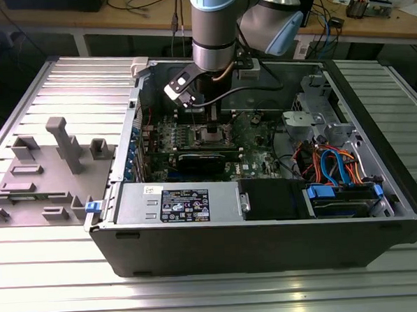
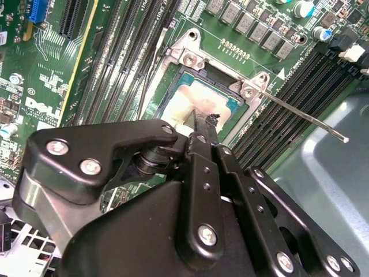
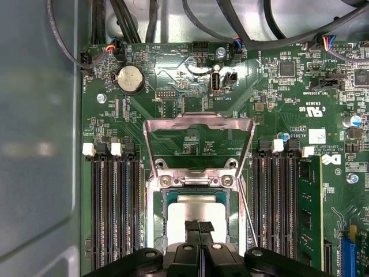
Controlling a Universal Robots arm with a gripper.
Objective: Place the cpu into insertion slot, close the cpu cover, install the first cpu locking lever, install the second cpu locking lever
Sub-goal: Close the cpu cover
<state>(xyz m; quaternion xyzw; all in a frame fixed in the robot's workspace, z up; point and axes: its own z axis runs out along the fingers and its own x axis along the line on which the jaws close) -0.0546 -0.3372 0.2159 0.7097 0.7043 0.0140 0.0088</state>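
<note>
The cpu [image 3: 199, 209], a small square chip with a pale metal top, lies flat in the motherboard's insertion slot [image 3: 155, 231]; it is also seen in the second wrist view [image 2: 193, 99]. My gripper [image 3: 200, 226] hangs right over it, its fingers pressed together and their tips at the chip's top face [image 2: 209, 122]. In the exterior view the gripper [image 1: 208, 122] reaches down into the open computer case. The cpu cover [image 3: 199, 122], a thin metal frame with a square window, stands raised on its hinge beyond the slot. A thin locking lever [image 2: 305, 118] sticks out free beside the slot.
Memory slots [image 3: 112, 208] flank the socket, with a green memory stick [image 3: 308, 202] in one. A long black card [image 1: 207, 159], the power supply [image 1: 179, 203] and a drive cage with blue and orange cables [image 1: 335, 167] crowd the case. A grey fixture [image 1: 48, 171] lies outside.
</note>
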